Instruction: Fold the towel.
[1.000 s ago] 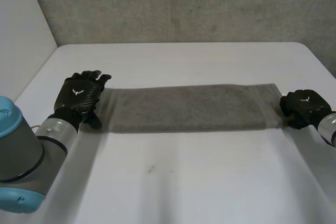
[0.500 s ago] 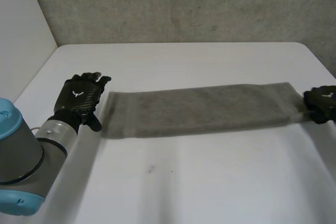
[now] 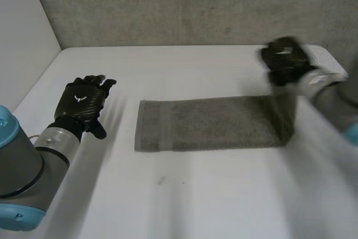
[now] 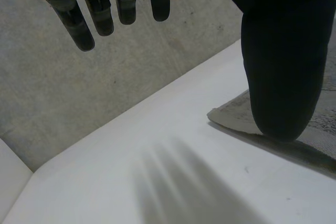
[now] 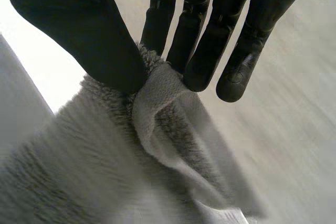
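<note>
A grey towel [image 3: 212, 124] lies as a long strip across the white table [image 3: 196, 194]. Its right end rises off the table, pinched between the thumb and fingers of my right hand [image 3: 285, 60]. In the right wrist view the towel [image 5: 157, 129] bunches into a fold against that hand's thumb [image 5: 89, 40]. My left hand [image 3: 84, 102] hovers above the table to the left of the towel, open with straight fingers, a gap away from the towel's left edge. In the left wrist view the towel's corner [image 4: 231, 116] lies just beyond the left hand's thumb [image 4: 281, 51].
A grey wall [image 3: 184, 4] runs behind the table's far edge, and a white wall [image 3: 22, 37] stands at the left. My right arm [image 3: 335, 104] reaches over the table's right side.
My right hand closed on the towel's right end, pulled it right, then lifted it up and toward the middle. The towel's left edge slid away from my left hand, which stayed put.
</note>
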Motion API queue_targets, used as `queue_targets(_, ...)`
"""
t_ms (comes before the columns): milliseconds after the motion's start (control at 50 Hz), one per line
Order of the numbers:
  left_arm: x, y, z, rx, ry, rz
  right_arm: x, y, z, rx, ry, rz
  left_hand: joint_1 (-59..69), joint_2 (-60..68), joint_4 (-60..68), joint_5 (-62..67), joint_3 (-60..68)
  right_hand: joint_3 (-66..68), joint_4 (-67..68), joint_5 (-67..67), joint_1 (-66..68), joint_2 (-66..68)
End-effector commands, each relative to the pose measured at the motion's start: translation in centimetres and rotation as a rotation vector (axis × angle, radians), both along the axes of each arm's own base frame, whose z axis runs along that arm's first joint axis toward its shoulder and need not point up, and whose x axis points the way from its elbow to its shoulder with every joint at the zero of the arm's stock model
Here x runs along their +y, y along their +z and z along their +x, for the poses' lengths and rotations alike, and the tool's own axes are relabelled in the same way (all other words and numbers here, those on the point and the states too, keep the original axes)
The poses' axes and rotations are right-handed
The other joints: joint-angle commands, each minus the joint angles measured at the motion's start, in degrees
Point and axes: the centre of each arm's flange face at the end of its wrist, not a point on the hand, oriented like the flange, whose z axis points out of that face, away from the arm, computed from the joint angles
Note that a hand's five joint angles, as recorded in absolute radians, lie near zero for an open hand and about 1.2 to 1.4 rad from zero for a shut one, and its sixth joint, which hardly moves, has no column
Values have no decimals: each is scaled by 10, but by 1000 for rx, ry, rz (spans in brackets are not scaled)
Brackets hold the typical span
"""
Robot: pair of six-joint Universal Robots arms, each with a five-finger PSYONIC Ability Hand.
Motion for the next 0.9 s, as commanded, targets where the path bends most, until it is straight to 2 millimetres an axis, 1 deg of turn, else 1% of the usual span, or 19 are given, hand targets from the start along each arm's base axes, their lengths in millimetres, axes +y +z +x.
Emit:
queue_targets(20, 0, 0, 1, 0, 3, 0, 84, -23, 111, -13, 317, 35, -2, 5, 4, -17, 5, 117, 114, 168, 209, 131)
queue_targets(80, 0, 0, 0, 0, 1, 0, 142, -57, 162, 3, 491, 65, -2, 5, 4, -17, 5, 117, 114, 168, 209, 131)
queue_targets(100, 0, 0, 0, 0, 1, 0, 142, -57, 163, 3, 491, 65, -2, 5, 4, -17, 5, 117, 114, 168, 209, 131)
queue_targets(120, 0, 0, 0, 0, 1, 0, 157, -67, 174, 9, 533, 73, -2, 5, 4, -17, 5, 117, 114, 168, 209, 131)
queue_targets(180, 1, 0, 0, -1, 0, 1, 176, -88, 188, 23, 579, 93, -2, 5, 4, -17, 5, 117, 114, 168, 209, 131)
queue_targets(280, 1, -1, -1, -1, -3, 4, 184, -108, 192, 51, 567, 125, -2, 5, 4, -17, 5, 117, 114, 168, 209, 131)
queue_targets(300, 1, -1, -1, -1, -6, 5, 182, -109, 191, 57, 549, 126, -2, 5, 4, -17, 5, -33, -36, 19, 60, -18)
queue_targets(320, 1, -1, -1, -1, -7, 5, 182, -109, 191, 57, 549, 126, -2, 5, 4, -17, 5, -34, -37, 17, 58, -19)
queue_targets(340, 0, -2, -2, -3, -7, 4, 181, -106, 189, 58, 523, 123, -2, 5, 4, -17, 5, -407, -410, -356, -315, -393)
queue_targets(360, 0, -2, -2, -3, -7, 4, 181, -106, 189, 58, 523, 123, -2, 5, 4, -17, 5, -411, -414, -359, -319, -396)
queue_targets(380, -1, -1, -3, -2, -7, 2, 175, -98, 186, 50, 479, 112, -2, 5, 4, -17, 5, -583, -586, -532, -491, -569)
queue_targets(420, -3, 1, -5, 1, -11, -8, 167, -65, 176, 20, 387, 64, -2, 5, 4, -17, 5, -583, -586, -532, -491, -569)
queue_targets(440, -5, 6, -8, 7, -17, -25, 167, -65, 176, 20, 387, 63, -2, 5, 4, -17, 5, -583, -586, -532, -491, -569)
queue_targets(480, -7, 9, -11, 11, -25, -40, 140, -43, 152, -17, 273, 55, -2, 6, 4, -16, 5, -583, -586, -532, -491, -569)
queue_targets(580, -16, 14, -32, 28, -69, -66, 113, -18, 114, -132, 159, 117, 5, 12, 11, -10, 12, -583, -586, -532, -491, -569)
queue_targets(660, -17, 7, -55, 30, -100, -58, 99, -19, 85, -166, 73, 196, 19, 26, 24, 4, 25, -583, -586, -532, -491, -569)
queue_targets(700, -16, 0, -60, 21, -100, -42, 87, -36, 56, -138, -12, 293, 19, 26, 24, 4, 25, -583, -586, -532, -491, -569)
queue_targets(760, -13, -17, -68, -9, -93, 4, 83, -52, 36, -109, -65, 360, 19, 26, 24, 4, 25, -583, -586, -532, -491, -569)
queue_targets(900, -12, -49, -72, -56, -81, 81, 80, -85, 8, -89, -59, 477, 19, 26, 24, 4, 25, -525, -529, -474, -433, -511)
